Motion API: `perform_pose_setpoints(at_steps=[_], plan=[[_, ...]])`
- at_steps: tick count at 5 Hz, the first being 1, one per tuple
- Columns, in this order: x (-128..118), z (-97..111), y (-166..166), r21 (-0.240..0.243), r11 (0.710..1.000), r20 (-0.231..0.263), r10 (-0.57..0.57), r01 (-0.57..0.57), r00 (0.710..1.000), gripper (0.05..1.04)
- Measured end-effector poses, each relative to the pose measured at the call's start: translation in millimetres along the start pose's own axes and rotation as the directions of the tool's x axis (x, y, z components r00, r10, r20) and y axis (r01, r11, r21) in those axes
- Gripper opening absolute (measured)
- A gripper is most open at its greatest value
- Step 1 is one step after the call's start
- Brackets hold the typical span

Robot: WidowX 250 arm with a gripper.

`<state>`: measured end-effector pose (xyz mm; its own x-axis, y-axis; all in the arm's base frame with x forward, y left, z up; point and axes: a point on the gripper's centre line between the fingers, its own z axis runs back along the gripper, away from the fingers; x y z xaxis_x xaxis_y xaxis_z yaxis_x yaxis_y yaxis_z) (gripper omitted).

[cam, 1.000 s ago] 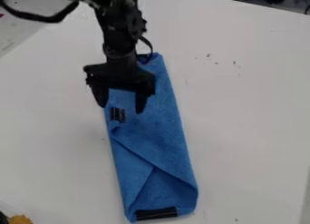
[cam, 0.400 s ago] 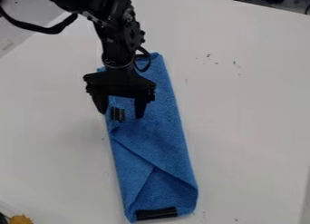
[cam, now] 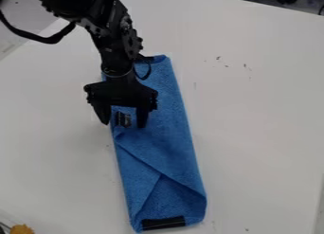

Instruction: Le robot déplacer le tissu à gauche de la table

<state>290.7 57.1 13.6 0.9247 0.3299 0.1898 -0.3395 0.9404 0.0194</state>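
My gripper (cam: pixel 123 124) stands open over the upper left part of the blue cloth (cam: pixel 167 148). Its two fingers are spread on either side of a small black clip (cam: pixel 122 119) on the cloth's left edge. The cloth lies folded in a long strip from top to bottom across the middle of the table (cam: pixel 265 119), with a wider black clip (cam: pixel 163 223) at its lower end. The cloth's upper left corner is partly hidden behind the arm. Whether the fingertips touch the cloth, I cannot tell.
A small orange-yellow object (cam: pixel 22 229) sits at the bottom left corner, beside something dark. Small dark specks mark the white surface to the upper right of the cloth. The table's far edge runs along the top right.
My gripper has come down the view a little, and slightly left at the last, until its fingers flank the small clip. The cloth has kept its place.
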Motion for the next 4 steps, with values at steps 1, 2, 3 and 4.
perform_pose_setpoints(at_steps=[1,2,3,4], plan=[[-0.4,-4.0,1.9,-0.012,1.0,-0.007,-0.002,0.002,1.0,0.701],[0.6,-5.0,5.7,-0.019,1.0,-0.006,-0.013,0.013,1.0,0.397],[0.3,-4.0,7.0,-0.01,1.0,-0.014,-0.003,0.003,1.0,0.182],[1.4,-1.7,3.8,0.016,1.0,-0.022,-0.025,0.025,0.999,0.096]])
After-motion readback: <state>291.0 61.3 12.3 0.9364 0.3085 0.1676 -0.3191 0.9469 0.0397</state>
